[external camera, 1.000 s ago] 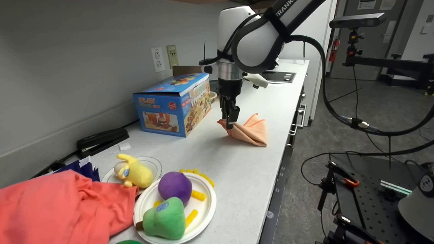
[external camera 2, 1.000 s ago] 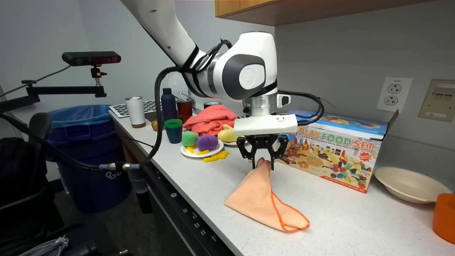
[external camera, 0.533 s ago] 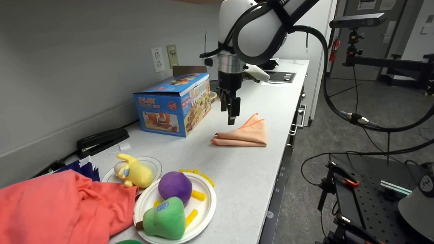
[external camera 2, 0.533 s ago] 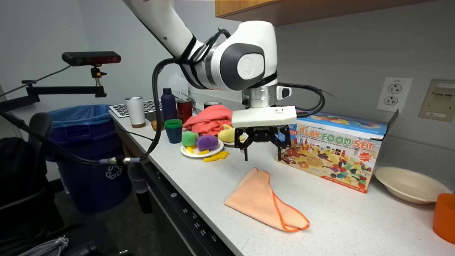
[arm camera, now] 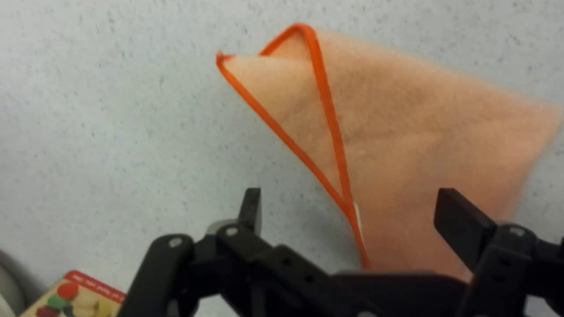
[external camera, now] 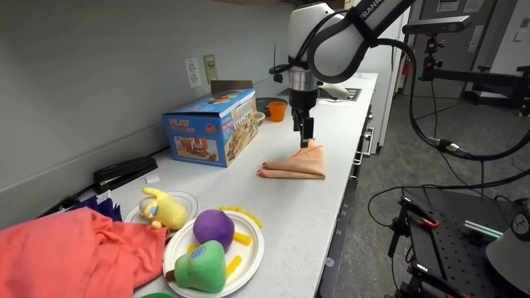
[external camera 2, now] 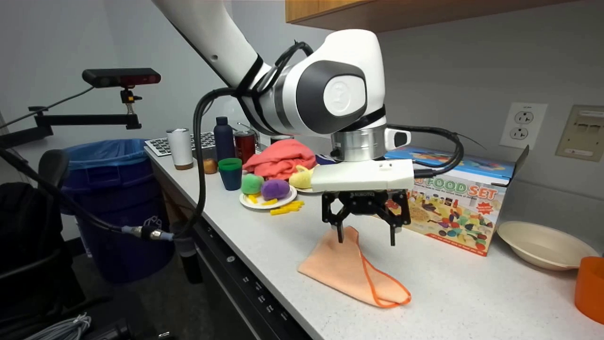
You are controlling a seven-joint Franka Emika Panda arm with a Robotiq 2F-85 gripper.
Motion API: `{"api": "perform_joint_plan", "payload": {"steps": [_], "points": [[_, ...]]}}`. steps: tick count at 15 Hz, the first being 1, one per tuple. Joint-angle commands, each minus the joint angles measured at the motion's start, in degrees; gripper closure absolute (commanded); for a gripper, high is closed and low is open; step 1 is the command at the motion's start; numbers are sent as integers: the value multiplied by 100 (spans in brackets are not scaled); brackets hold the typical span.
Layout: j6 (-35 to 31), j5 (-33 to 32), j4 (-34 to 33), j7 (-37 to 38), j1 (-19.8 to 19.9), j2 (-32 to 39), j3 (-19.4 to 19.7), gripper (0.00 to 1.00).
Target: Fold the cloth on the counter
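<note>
The peach cloth (external camera: 304, 165) lies on the pale counter (external camera: 285, 207), folded over itself into an uneven, roughly triangular shape. Two orange hems meet in a V along one side of the cloth (arm camera: 410, 132) in the wrist view. My gripper (external camera 2: 366, 242) hangs above it, jaws spread wide with nothing between them. From the wrist, the right finger of the gripper (arm camera: 348, 196) is over the fabric and the left one over bare counter. In an exterior view the gripper (external camera: 301, 140) overlaps the cloth's far edge; I see no grip on it.
A colourful toy box (external camera 2: 453, 203) stands against the wall beside the cloth. A beige bowl (external camera 2: 542, 245) and an orange cup (external camera 2: 590, 288) are farther along. A white plate (external camera: 252, 265) of toy food and a coral fabric heap (external camera: 74, 256) occupy the opposite end.
The gripper opened and let go of the raised cloth corner, which dropped onto the counter. It rose, then shifted along the counter away from the toy-food plate and came slightly lower.
</note>
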State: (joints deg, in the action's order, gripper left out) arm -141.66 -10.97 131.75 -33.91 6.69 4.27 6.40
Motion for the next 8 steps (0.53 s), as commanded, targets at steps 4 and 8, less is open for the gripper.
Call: {"api": "perform_joint_plan", "payload": {"steps": [4,8], "points": [[-439,-956,357,773,297,129,409,0],[-509,-1280,278,1101,325,304,498,6]]}}
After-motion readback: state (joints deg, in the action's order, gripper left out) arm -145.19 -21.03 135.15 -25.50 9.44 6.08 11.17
